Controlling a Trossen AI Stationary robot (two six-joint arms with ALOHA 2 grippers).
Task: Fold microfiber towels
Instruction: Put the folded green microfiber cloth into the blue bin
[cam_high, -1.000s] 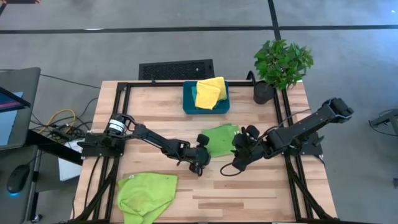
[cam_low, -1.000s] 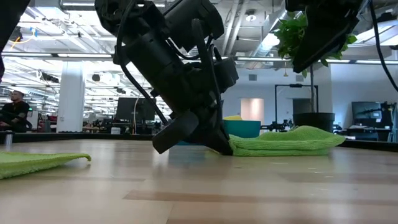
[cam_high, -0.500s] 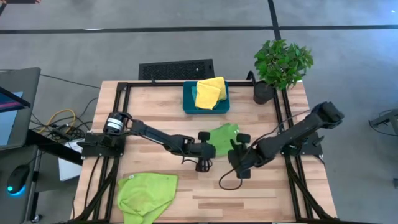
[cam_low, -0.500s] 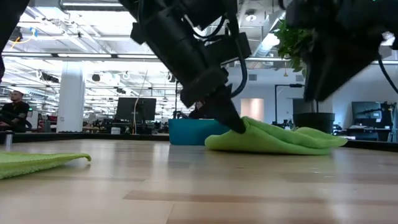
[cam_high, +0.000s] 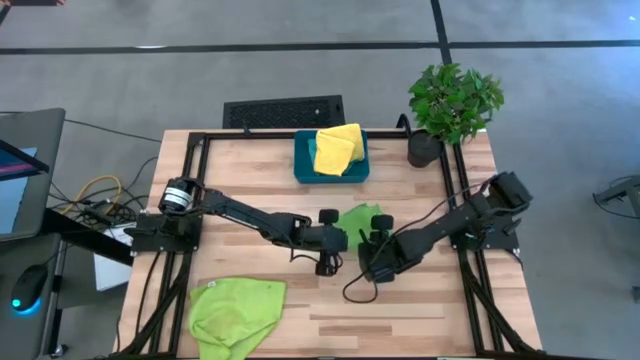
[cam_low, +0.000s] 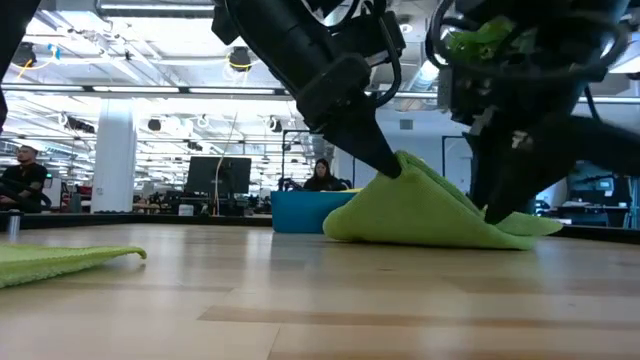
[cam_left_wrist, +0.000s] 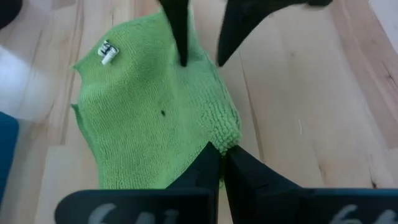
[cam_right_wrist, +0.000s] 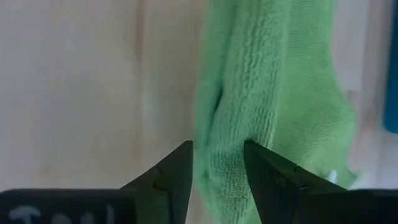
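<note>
While a second lime green towel (cam_high: 235, 315) lies spread at the lower left of the bench (cam_high: 250, 165) and a yellow towel (cam_high: 338, 148) sits in the teal bin (cam_high: 303, 160) at upper centre, both arms work on the lime green towel (cam_high: 355, 222) in the middle of the high view. The left claw (cam_high: 337, 238) is pinched closed on that towel's edge; the left wrist view shows the fingertips (cam_left_wrist: 219, 163) meeting on a thick fold of cloth, and the low view shows the fabric pulled up into a peak off the wood. The right claw (cam_high: 375, 243) stands just beside it at the towel's lower right, its fingers slightly apart and straddling a rolled edge of the cloth (cam_right_wrist: 249, 118) without visibly clamping it. A potted plant (cam_high: 452, 105) stands at the upper right corner, well apart from the work.

The step in hand appears to be lifting one edge to carry it over the rest of the towel. Done well, it calls for the right claw to close on the same edge as the left, so that both corners rise level and travel together. Carrying with one pinch alone would likely leave the cloth bunched, not folded flat. Microfiber drags on wood, so a clear lift before any sideways motion should help.
</note>
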